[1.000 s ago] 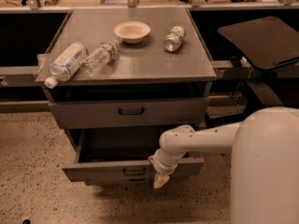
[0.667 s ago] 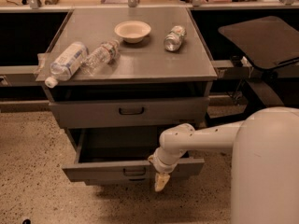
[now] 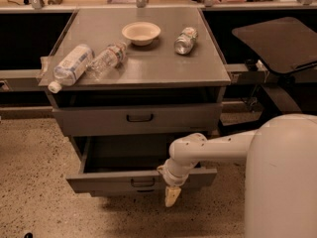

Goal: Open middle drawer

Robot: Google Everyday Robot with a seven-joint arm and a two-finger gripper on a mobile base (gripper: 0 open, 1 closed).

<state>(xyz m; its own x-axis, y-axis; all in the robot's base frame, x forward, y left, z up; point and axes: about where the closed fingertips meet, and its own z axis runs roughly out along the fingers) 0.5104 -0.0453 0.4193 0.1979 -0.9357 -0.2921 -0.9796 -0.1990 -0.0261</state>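
Now | gripper (image 3: 172, 196) points down at near face of middle drawer (image 3: 101, 182) | handle (image 3: 142, 182) lies just left of it | drawer stands out | grip state: cannot tell

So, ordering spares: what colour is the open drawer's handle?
Black: the small loop handle, camera view; the tool hangs beside it.

White arm (image 3: 223, 145) reaches left from bulky body (image 3: 280, 177), roughly level. Wrist (image 3: 179, 166) bends downward. gripper (image 3: 172, 196) hangs under wrist, pointing down, cream tip, low centre of view.
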